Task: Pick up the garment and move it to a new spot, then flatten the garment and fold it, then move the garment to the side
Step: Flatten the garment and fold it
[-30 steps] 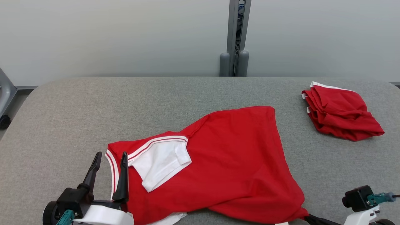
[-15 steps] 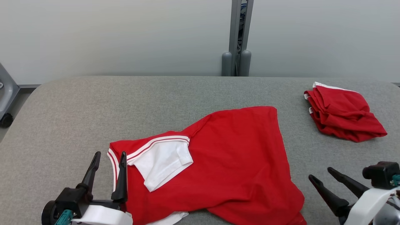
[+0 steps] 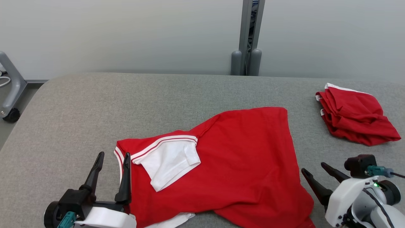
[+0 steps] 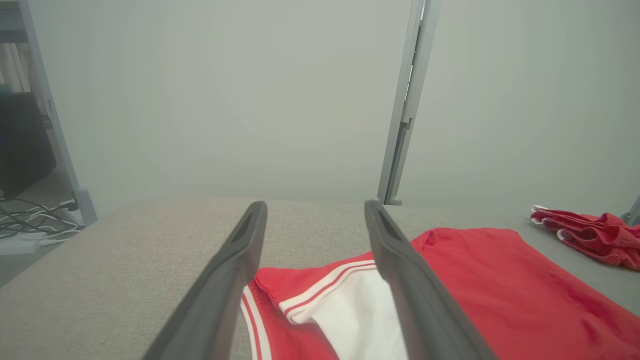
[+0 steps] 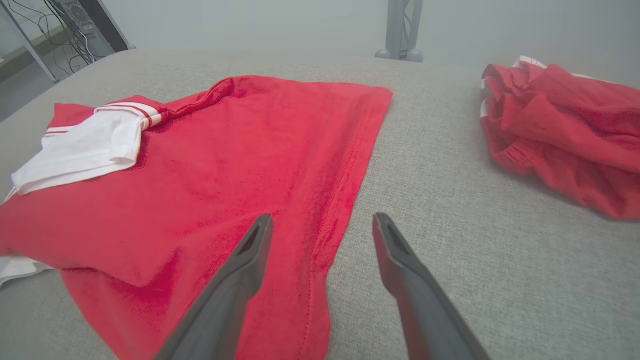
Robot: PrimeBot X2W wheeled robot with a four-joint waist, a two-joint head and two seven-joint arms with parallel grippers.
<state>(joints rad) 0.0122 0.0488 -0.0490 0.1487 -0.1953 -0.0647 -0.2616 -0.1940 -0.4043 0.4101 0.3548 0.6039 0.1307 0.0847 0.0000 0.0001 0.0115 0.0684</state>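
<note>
Grey woven cloth covers the desk [image 3: 126, 104], which spans the head view from 9 o'clock to 3 o'clock. Off its edge at 9 o'clock stands a grey frame leg [image 3: 12, 85] on a dark castor.

At 7 o'clock the left fingers [image 3: 126, 177] point toward 12, spread wide apart and holding nothing. The inner one lies against the striped red-and-white trim at the garment's left edge; whether it touches the cloth I cannot tell. In the left wrist view the left fingers [image 4: 230, 270] straddle that trim and the white sleeve.

The garment [image 3: 240, 164], a red shirt with a white sleeve [image 3: 171, 164] folded over its front, lies spread on the desk from the centre down toward 6 o'clock. Its straight hem reaches up toward 1 o'clock and its lower right part is rumpled. It also shows in the left wrist view [image 4: 500, 280] and the right wrist view [image 5: 240, 150].

At 12 o'clock, behind the desk, a grey post [image 3: 250, 31] rises before a pale wall.

At 4 o'clock the right fingers [image 3: 316, 186] are apart, empty, just beside the garment's right edge, aimed toward 10 o'clock. In the right wrist view the right fingers [image 5: 235, 285] straddle the stitched hem, one over red cloth, one over bare desk.

At 3 o'clock, well apart from the garment, sits a bunched red pile [image 3: 354, 117] with white trim.
</note>
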